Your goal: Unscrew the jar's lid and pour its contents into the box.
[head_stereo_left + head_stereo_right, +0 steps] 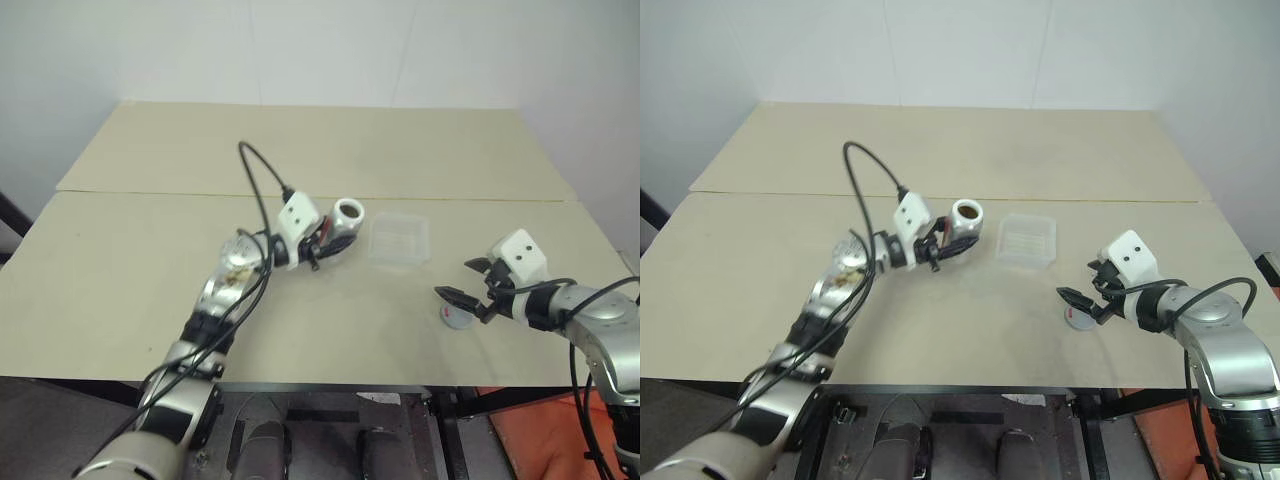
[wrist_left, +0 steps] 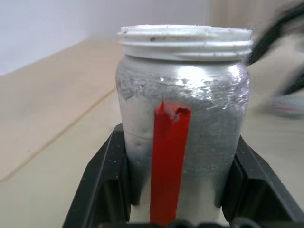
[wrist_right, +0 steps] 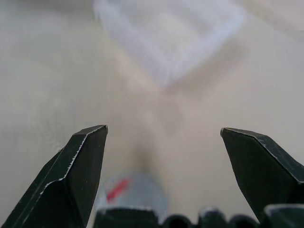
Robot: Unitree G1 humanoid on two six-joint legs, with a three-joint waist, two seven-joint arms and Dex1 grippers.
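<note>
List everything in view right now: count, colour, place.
Small silvery-grey jar with red label strip: 1, open-topped, held above the table left of the box.
Flat round grey screw lid: 1, on the table near the right front edge, under the right gripper.
Shallow clear plastic box: 1, table centre-right.
Beige table: 1.
Left gripper: black fingers shut on the jar.
Right gripper: black fingers open above the lid.

On the table (image 1: 150,290) I count one jar (image 1: 343,224), open-topped, one lid (image 1: 457,316) lying flat, one clear box (image 1: 400,240), and two grippers, left (image 1: 322,240) and right (image 1: 462,280).
</note>
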